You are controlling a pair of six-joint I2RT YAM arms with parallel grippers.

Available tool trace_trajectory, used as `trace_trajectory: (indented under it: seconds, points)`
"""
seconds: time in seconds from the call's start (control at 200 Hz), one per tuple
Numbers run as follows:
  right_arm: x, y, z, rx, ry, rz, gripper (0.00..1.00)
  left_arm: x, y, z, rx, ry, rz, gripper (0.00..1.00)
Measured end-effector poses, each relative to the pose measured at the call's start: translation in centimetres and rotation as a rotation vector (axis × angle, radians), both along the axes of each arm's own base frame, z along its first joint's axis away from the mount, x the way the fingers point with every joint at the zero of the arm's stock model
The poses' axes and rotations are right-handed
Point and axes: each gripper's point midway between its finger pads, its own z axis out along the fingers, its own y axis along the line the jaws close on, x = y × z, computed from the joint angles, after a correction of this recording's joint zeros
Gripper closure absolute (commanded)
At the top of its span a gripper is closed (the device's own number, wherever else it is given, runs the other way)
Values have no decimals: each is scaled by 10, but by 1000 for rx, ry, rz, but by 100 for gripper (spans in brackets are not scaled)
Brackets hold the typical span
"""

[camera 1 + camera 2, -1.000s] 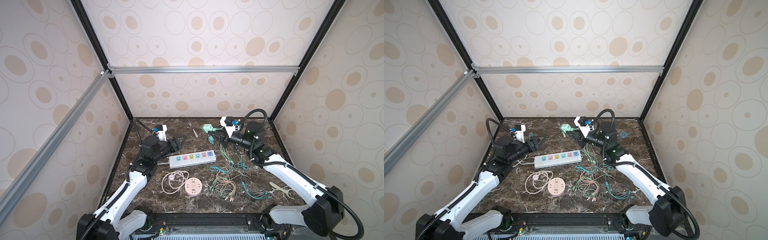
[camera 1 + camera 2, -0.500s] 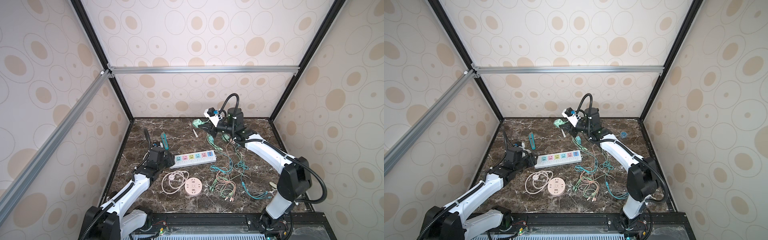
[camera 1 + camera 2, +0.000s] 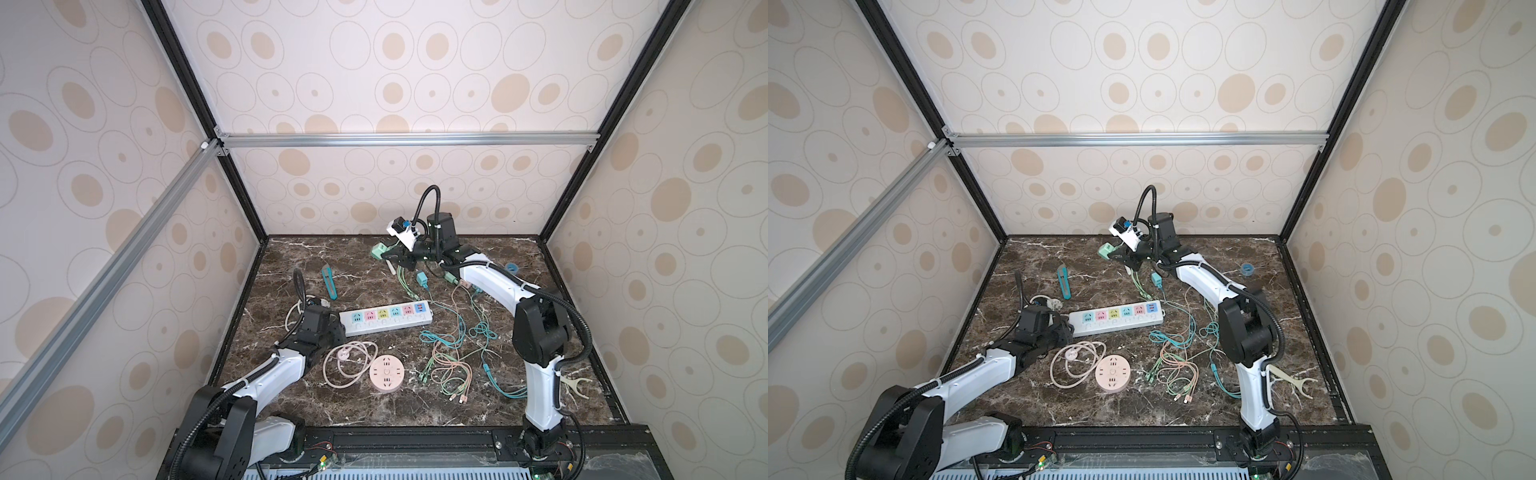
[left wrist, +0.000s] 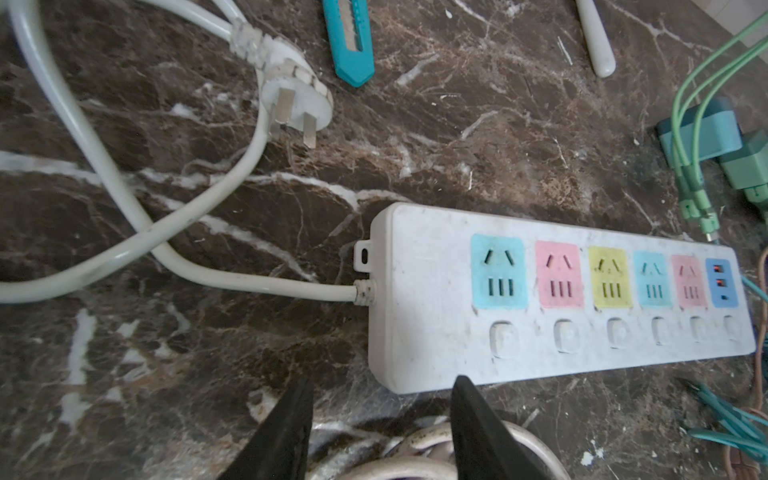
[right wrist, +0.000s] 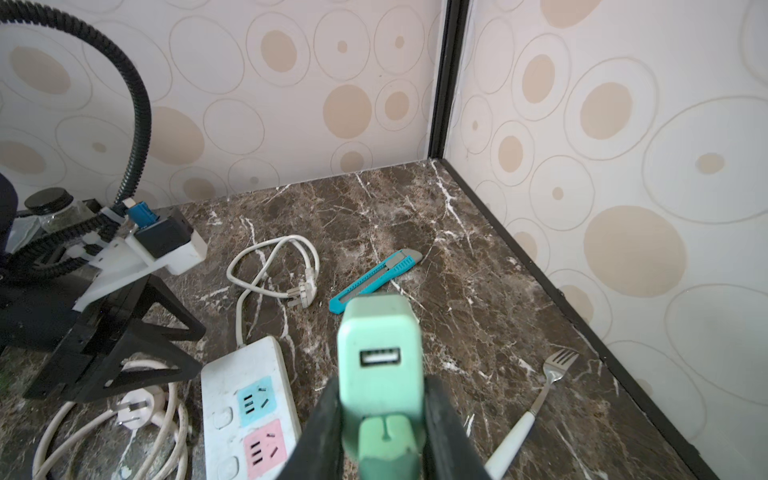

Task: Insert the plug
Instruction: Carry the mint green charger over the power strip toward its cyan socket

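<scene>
1. We see the right claw (image 5: pixel 380 399) clamped on the mint-green USB charger plug (image 5: pixel 378 345), held above the desk (image 5: pixel 478 270) near its back edge.
2. The left claw (image 4: pixel 382 395) has its jaws apart and empty, just beside the power strip (image 4: pixel 436 332) at its cord end.

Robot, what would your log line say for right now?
right tool: shut on green charger | left tool: open, by power strip | step: charger not yet inserted

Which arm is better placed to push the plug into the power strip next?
Likely right. The right gripper is shut on the mint green plug, held up beyond the power strip. The left gripper holds nothing; its jaws stand apart at the strip's cord end, better suited to steadying it.
</scene>
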Motion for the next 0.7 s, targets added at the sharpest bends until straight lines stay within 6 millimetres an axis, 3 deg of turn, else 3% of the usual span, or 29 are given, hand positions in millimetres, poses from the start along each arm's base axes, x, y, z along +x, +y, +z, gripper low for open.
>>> trace_trajectory:
  seconds: [0.325,0.49,0.7]
  points:
    - [-29,36,-38,-74,50,101,97,6,-6,-10,-62,2,-26,56]
    - [-46,45,-51,-104,58,143,97,8,-7,-10,-93,-8,-35,60]
    - [-72,48,-82,-190,96,197,97,7,-9,-15,-131,-7,-50,63]
